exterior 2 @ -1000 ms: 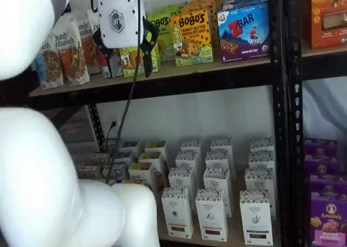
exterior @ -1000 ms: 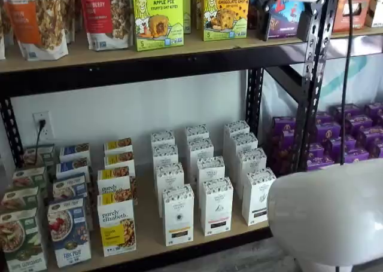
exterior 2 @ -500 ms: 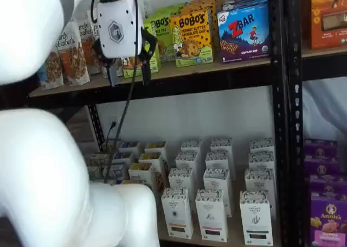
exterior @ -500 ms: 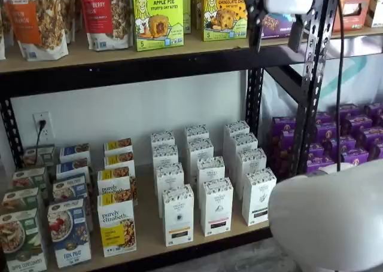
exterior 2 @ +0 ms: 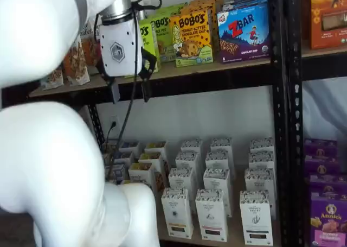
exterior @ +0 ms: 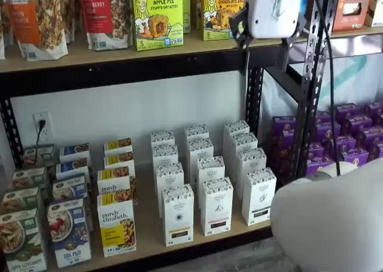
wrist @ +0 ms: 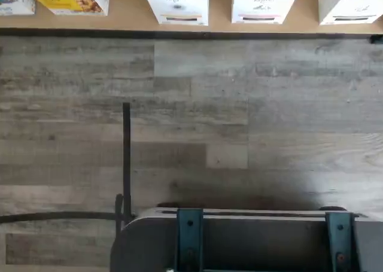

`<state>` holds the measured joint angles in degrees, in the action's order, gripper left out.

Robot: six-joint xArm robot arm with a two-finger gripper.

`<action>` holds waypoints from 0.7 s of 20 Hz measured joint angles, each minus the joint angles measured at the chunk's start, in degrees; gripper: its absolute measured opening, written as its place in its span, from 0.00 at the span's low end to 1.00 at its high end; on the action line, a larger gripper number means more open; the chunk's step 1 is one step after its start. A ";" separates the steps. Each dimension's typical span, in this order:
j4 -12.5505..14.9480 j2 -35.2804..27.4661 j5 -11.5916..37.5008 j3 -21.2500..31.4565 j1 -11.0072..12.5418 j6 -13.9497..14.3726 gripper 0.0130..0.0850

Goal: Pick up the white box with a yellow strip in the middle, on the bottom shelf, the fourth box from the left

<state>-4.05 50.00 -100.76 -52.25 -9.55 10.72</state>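
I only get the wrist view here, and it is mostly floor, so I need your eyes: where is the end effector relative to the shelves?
Observer: The end effector hangs level with the front edge of the upper shelf, well above the bottom shelf.
Operator: Open or closed?
Observer: Open. In a shelf view its two black fingers stand apart with nothing between them.
Operator: How does the target stand?
Observer: The white box stands upright at the front of its column, with same-shaped cartons lined up behind it.
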 joint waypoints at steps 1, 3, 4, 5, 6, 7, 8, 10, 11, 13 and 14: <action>-0.01 0.04 0.99 0.84 -0.33 0.28 1.00; 0.33 0.27 3.17 2.47 -1.11 0.91 1.00; 0.43 0.32 4.33 3.34 -1.45 1.17 1.00; 0.43 0.28 5.17 3.95 -1.62 1.31 1.00; 0.41 0.11 5.93 4.55 -1.79 1.45 1.00; 0.30 -0.24 6.91 5.35 -1.95 1.58 1.00; 0.40 -0.51 7.52 5.86 -2.18 1.77 1.00; 1.24 -1.03 9.44 7.41 -3.13 2.57 1.00; 1.56 -1.20 10.14 7.91 -3.42 2.83 1.00; 2.01 -1.40 11.62 8.89 -3.77 3.15 1.00; 2.33 -1.59 12.57 9.44 -3.99 3.36 1.00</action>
<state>-1.72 48.40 -88.19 -42.80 -13.54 14.08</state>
